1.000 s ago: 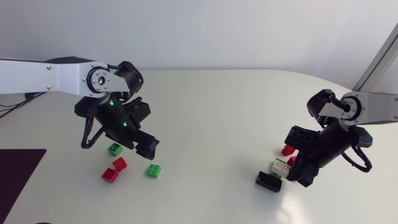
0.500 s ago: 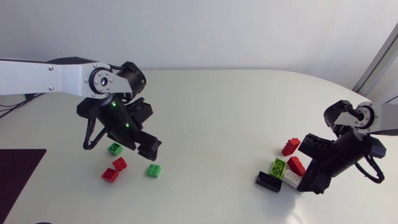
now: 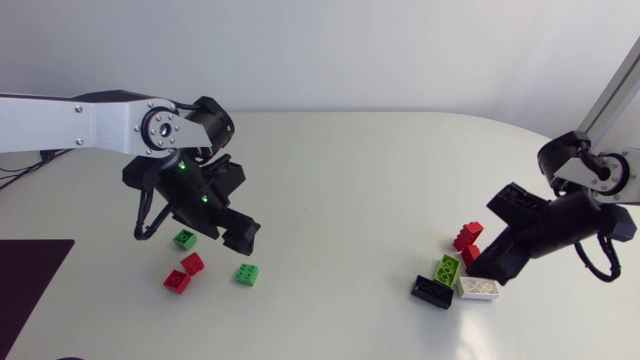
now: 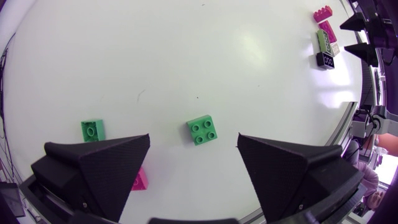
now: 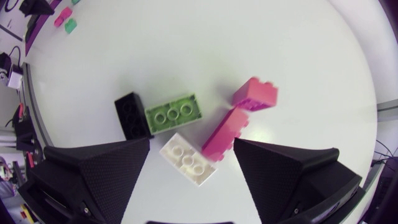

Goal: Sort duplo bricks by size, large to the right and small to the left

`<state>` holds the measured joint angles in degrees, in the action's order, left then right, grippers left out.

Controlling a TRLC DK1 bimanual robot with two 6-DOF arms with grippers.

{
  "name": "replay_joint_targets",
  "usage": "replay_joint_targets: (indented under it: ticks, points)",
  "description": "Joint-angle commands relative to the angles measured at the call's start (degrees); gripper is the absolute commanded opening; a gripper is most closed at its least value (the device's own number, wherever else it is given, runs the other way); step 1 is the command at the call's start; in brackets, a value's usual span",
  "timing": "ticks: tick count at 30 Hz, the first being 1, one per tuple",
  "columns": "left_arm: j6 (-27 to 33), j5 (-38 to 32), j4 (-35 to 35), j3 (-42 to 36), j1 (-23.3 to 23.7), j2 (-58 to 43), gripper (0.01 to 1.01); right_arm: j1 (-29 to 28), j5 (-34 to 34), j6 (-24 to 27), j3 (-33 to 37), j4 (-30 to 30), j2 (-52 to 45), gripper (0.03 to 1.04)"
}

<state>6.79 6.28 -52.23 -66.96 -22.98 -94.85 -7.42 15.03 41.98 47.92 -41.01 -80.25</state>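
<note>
Duplo bricks lie in two groups on the bench (image 3: pixel 340 180), well apart from each other; by the look of it the sorting is done or very nearly so.

Left group, four small square bricks: first green brick (image 3: pixel 184 239); first red brick (image 3: pixel 192 262) just beside a second red brick (image 3: pixel 177 281); second green brick (image 3: pixel 247 274) a little to their right.

Right group, five long bricks: black brick (image 3: pixel 432 291) with the lime brick (image 3: pixel 447 270) against it; white brick (image 3: pixel 478 288) just beside those; two long red bricks (image 5: pixel 239 115) close together, one partly hidden behind the right arm in the head view.

No long brick sits among the small ones, nor the reverse; no brick lies between the groups; what is left, as a judgement, is at most tidying.

Containers: no bin, tray or box shows; both groups lie loose on the bare bench.

Left gripper (image 3: pixel 232 233) hangs over the left group, fingers spread and grasping nothing; the second green brick lies on the bench below the gap. Right gripper (image 3: pixel 488 268) hangs close over the white brick, fingers likewise spread and empty.
</note>
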Motion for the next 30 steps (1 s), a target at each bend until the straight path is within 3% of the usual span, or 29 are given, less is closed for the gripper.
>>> replay_joint_targets:
  ticks: [1, 6, 11, 17, 22, 30]
  points:
    - [-1.8, 0.7, 0.5, -0.1, 0.3, 1.8, 0.979, 1.1, 0.4, -6.1, 2.2, 2.6, 2.2, 1.0]
    - [-3.3, 0.6, 2.0, 0.1, 1.1, 4.2, 0.979, 3.1, -0.3, -17.4, 5.2, 8.1, 4.7, 1.0]
    - [-5.4, 0.0, 3.4, -0.9, 3.1, 5.4, 0.979, 5.8, -6.1, -26.7, 6.3, 15.2, 6.3, 1.0]
    - [-8.2, -6.7, 8.3, -0.5, 3.7, 9.7, 0.977, 8.8, -11.4, -36.0, 7.3, 22.7, 10.3, 1.0]
    - [-9.2, -10.9, 12.3, 1.0, 4.2, 13.3, 0.977, 11.4, -17.5, -40.7, 6.9, 28.9, 14.8, 1.0]
    - [-9.5, -21.0, 17.9, 1.3, 4.3, 19.5, 0.977, 14.5, -23.8, -42.4, 6.8, 32.5, 21.0, 1.0]
